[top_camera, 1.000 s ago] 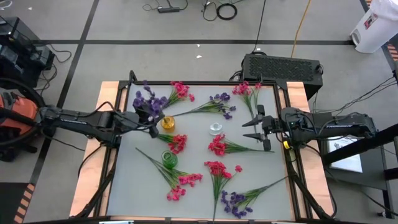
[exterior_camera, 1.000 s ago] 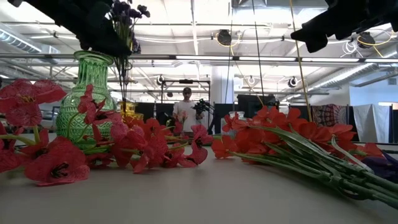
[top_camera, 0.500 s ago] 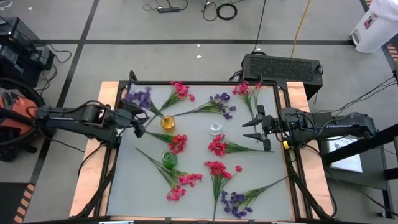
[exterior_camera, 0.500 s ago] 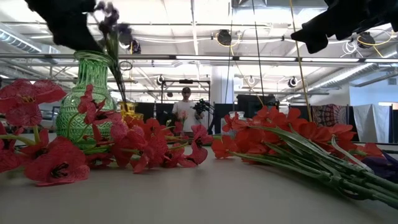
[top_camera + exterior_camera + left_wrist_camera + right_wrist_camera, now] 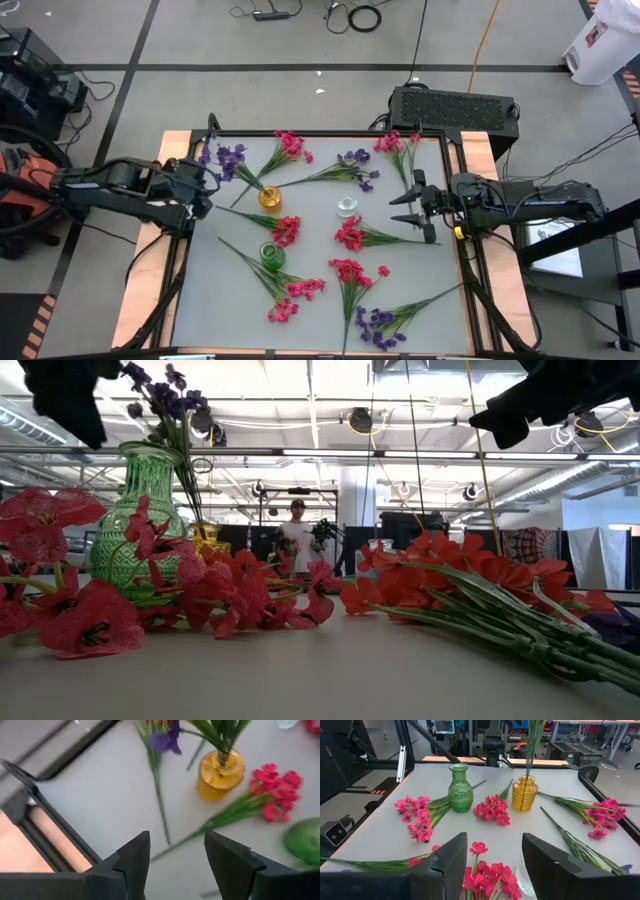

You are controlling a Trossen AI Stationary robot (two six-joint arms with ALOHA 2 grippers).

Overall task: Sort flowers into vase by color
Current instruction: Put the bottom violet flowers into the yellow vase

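My left gripper (image 5: 205, 183) hovers at the table's left edge, jaws half-open and empty. My right gripper (image 5: 405, 208) waits, half-spread, at the right. A purple sprig (image 5: 232, 160) stands tilted in the yellow vase (image 5: 269, 197); the other flowers (image 5: 350, 270) lie scattered.

Table (image 5: 310, 310) bears flowers (image 5: 350, 236) and 3 vases (image 5: 271, 255).

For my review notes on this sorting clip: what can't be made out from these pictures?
- Clear vase: right wrist view shows only a sliver, hidden behind the right gripper's fingers.
- Purple sprig's blossoms in the yellow vase: cut off by the left wrist picture's edge.
- Green vase: base hidden behind pink flowers in the low view.
- Person in the room: too small to describe.
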